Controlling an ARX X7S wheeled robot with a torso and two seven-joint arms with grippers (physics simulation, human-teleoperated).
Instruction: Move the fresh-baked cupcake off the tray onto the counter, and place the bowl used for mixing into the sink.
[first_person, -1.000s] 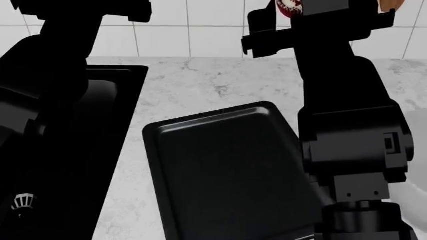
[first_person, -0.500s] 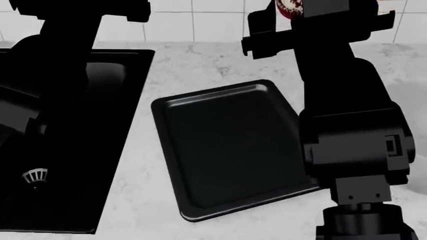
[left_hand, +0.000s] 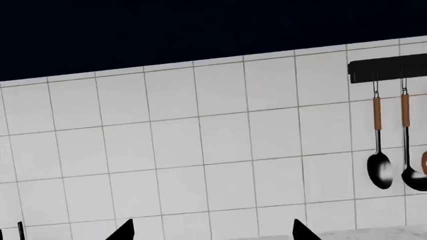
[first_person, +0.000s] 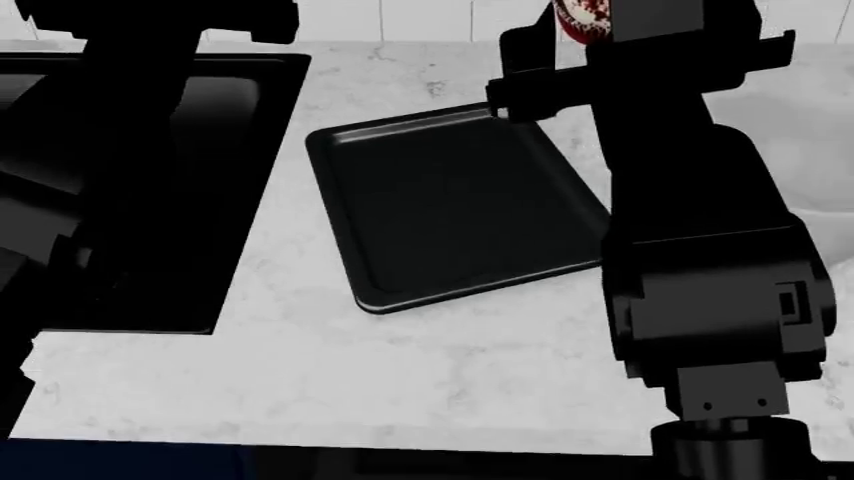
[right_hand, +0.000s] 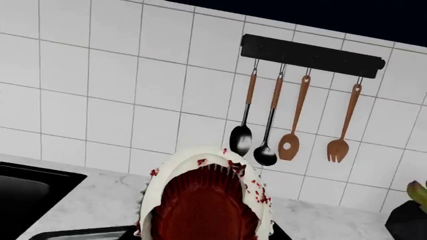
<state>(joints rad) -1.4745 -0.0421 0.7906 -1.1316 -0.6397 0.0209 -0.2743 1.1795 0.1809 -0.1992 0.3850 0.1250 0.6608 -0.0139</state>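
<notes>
Here the right gripper (first_person: 587, 15) grasps the cupcake (right_hand: 203, 202); left gripper's state unclear.

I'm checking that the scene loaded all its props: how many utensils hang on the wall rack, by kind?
Black spoon: 1
Black ladle: 1
Wooden slotted spoon: 1
Wooden fork: 1
Total on the rack: 4

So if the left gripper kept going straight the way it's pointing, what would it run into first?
Most likely the white tiled wall. The left wrist view shows only tiles ahead between the two dark fingertips, with the utensil rail and its hanging ladles well off to one side. How far off the wall is, the picture can't settle.
</notes>
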